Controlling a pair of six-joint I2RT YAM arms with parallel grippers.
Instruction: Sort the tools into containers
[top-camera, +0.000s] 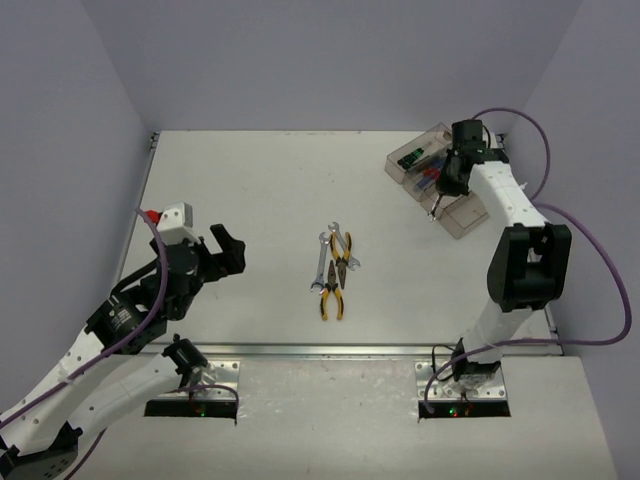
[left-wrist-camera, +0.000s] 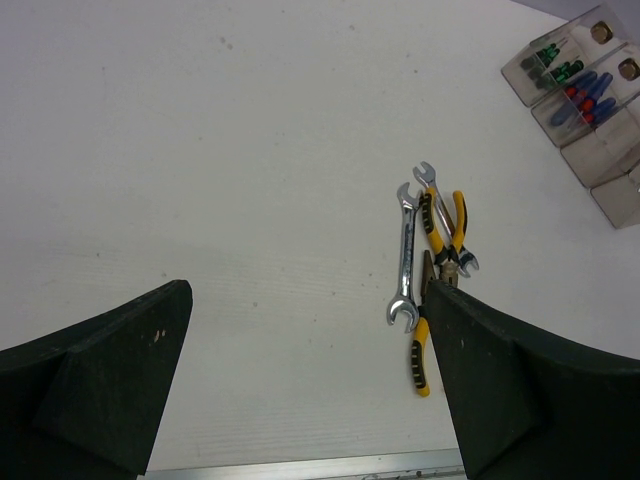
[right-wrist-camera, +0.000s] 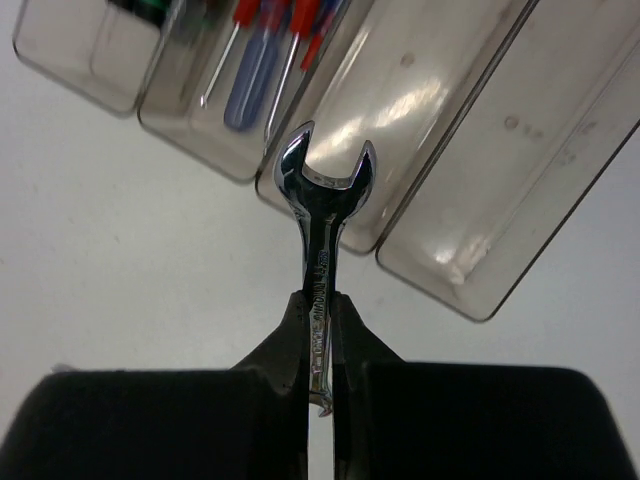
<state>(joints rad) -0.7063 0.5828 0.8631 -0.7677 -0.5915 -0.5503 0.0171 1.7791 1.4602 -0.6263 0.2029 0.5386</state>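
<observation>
— What's lying on the bench (top-camera: 250, 200)?
— Near the middle, one small heap: two wrenches (top-camera: 320, 262) and two pliers (top-camera: 333, 298), touching and overlapping, lengths running roughly from near edge to far edge.
— Anything else?
— A smoky clear tray (top-camera: 466, 217) in the far right corner, askew to the edges.
</observation>
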